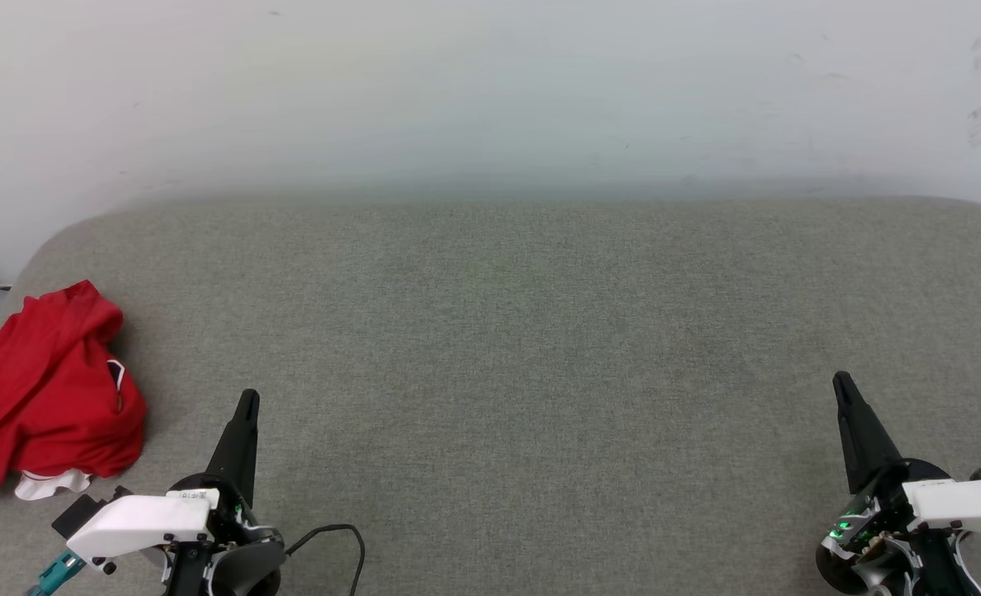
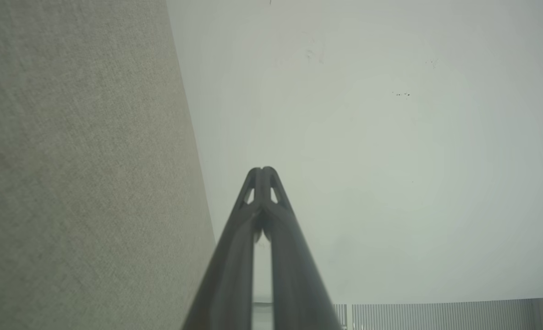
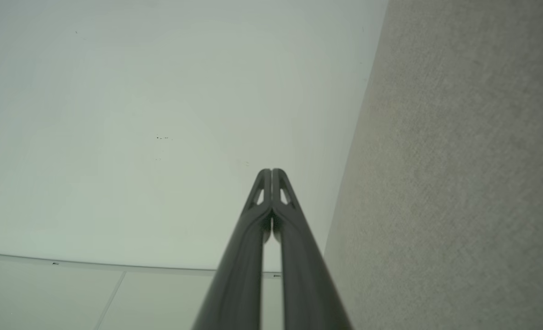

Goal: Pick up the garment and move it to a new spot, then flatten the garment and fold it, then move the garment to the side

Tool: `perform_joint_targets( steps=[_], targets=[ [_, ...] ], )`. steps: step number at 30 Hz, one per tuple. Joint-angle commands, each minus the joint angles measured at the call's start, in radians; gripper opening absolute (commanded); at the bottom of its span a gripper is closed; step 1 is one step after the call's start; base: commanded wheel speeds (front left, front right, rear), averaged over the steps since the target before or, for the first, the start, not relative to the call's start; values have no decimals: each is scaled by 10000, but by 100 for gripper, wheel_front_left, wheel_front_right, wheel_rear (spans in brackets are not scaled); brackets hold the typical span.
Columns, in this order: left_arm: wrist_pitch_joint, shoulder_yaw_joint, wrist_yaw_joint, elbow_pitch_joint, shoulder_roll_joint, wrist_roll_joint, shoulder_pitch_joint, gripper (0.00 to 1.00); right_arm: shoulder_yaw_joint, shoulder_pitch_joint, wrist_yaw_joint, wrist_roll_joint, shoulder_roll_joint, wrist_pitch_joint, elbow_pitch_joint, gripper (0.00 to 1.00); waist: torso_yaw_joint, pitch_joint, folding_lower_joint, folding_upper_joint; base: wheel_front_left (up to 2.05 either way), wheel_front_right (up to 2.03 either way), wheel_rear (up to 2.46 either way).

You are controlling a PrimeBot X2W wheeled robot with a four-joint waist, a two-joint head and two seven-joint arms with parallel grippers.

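The garment [image 1: 43,389] is judged to be light, soft and limp: a crumpled red heap with a bit of white fabric showing at its 6 o'clock edge and a thin pale trim line near its 3 o'clock side. It can be expected to sag and drape once lifted, and layers may be pinched together if the heap is taken in its middle. A hold is best taken on a raised fold near the top, or on the near 3 o'clock edge, so that the cloth hangs free. The garment is seen at the far 9 o'clock end of the grey desk [image 1: 490,348], close to the rounded corner. From the left gripper [image 1: 247,401] it lies at about 9 o'clock, near but not touching; from the right gripper [image 1: 842,385] it lies at 9 o'clock as well, well apart across the desk. Both pairs of jaws are pressed together with nothing held, as is confirmed in the left wrist view [image 2: 262,172] and the right wrist view [image 3: 271,172], and they are pointed toward the pale wall [image 1: 490,91] at 12 o'clock.
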Motion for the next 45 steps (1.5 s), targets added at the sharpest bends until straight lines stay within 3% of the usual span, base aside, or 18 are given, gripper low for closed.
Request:
perform_joint_targets(
  steps=[1, 27, 28, 45],
  targets=[
    [17, 26, -19, -23, -23, 2, -56, 0, 5, -134, -3, -44, 29, -5, 10, 0, 0, 0, 0, 0, 0, 0, 0],
    [-3, -10, 2, 11, -2, 0, 6, 0, 3, 10, 0, 0, 0, -5, 8, 0, 0, 0, 0, 0, 0, 0, 0],
    [-8, -28, 2, 81, -4, 1, 35, 100, 7, 57, -2, -1, 0, -8, 63, 100, 0, -1, 0, 0, 0, 0, 0],
    [-832, -799, 2, -936, -4, 36, 12, 100, 509, 340, -2, -438, -4, -830, -962, 100, 46, -13, 0, 0, 0, 0, 0]
  ],
)
